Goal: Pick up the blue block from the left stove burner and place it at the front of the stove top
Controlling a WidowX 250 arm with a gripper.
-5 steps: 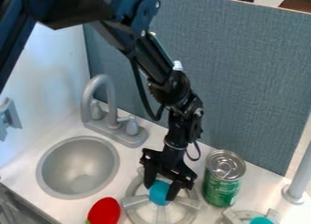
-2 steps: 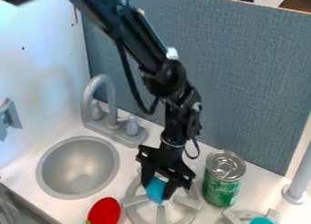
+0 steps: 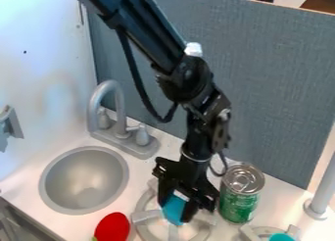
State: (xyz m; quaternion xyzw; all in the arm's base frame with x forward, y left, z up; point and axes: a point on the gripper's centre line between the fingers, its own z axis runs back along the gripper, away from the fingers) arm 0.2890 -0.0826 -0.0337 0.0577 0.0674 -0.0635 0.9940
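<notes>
Though part-hidden, blue object (image 3: 174, 209) between fingers (image 3: 190, 211).

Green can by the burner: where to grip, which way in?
Grip the upper side wall of the green can, coming straight down from above and closing across its diameter. It stands upright with its round lid facing up, and the body is a straight cylinder, so opposite sides should give an even hold. I can't judge whether it fits the opening.

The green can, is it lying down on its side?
No, the green can stands upright, with its silver top facing up.
</notes>
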